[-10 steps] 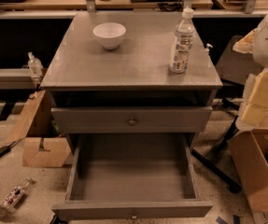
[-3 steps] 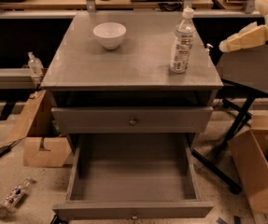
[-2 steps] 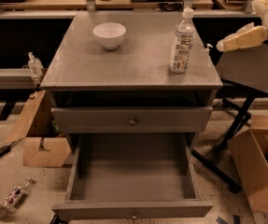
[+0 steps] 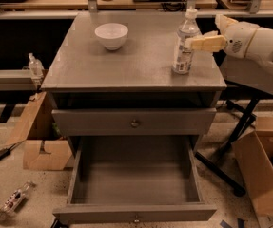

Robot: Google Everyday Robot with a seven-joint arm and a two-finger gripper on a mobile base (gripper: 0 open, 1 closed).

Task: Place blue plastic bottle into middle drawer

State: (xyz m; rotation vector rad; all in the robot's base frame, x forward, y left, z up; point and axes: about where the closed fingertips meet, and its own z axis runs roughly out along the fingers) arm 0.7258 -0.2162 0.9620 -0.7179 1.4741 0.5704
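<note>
The blue plastic bottle (image 4: 184, 42), clear with a white cap and a pale label, stands upright at the right side of the grey cabinet top (image 4: 136, 61). My gripper (image 4: 202, 34) reaches in from the right at bottle height. It is open, and one cream finger (image 4: 206, 42) lies just beside the bottle's upper body. The middle drawer (image 4: 135, 184) is pulled fully out below, and its inside shows nothing. The shallower drawer (image 4: 135, 122) above it is slightly open.
A white bowl (image 4: 111, 35) sits at the back left of the cabinet top. A small pump-top bottle (image 4: 35, 66) stands on a ledge at the left. Cardboard boxes lie on the floor at the left (image 4: 41, 146) and right (image 4: 262, 175). A littered bottle (image 4: 15, 198) lies on the floor. Black stand legs (image 4: 231, 146) are at the right.
My gripper has moved left from the right edge of the view to right beside the bottle. The bottle, bowl and drawers have not moved.
</note>
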